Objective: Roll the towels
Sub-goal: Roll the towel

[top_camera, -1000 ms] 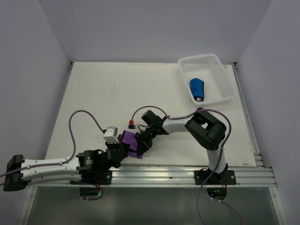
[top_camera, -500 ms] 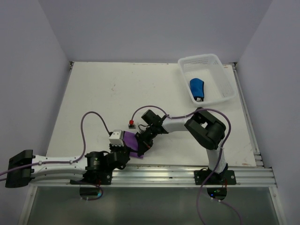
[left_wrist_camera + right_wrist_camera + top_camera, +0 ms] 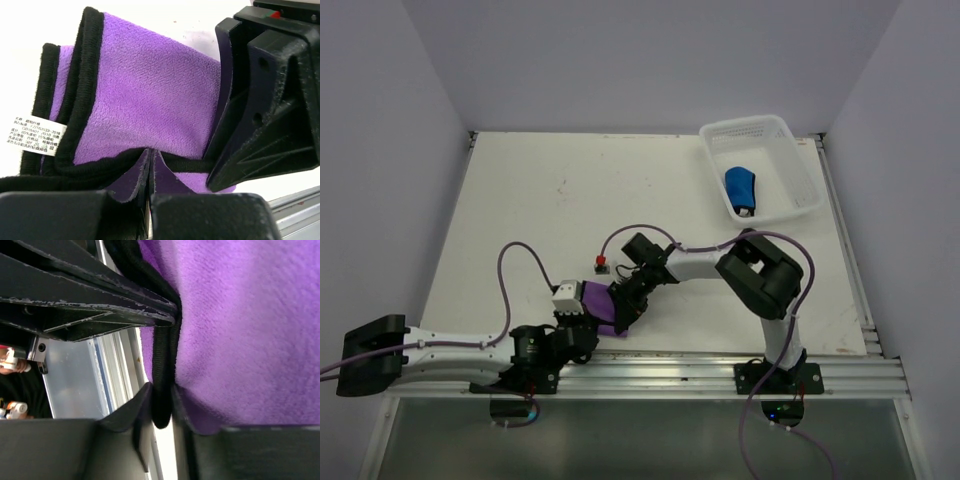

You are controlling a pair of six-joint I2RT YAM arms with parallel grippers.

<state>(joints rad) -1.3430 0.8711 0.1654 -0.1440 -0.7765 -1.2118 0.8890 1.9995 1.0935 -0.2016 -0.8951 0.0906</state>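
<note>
The left gripper [image 3: 150, 156] is closed tight, its jaws pinching a fold of the purple towel [image 3: 150, 95] at the dark hem. Just across the cloth, the right gripper [image 3: 161, 407] has the same black hem lodged between its fingers [image 3: 132, 415], the jaws only a narrow slit apart; whether they press the hem or merely flank it I cannot tell. The towel lies folded over on itself between the two grippers, a white printed label [image 3: 35, 134] showing at one hemmed edge. From above, this bundle sits on the white surface [image 3: 570, 200] near its front edge. Well apart, at the far right corner, the blue towel [image 3: 740, 187] lies rolled inside the white basket [image 3: 745, 123].
</note>
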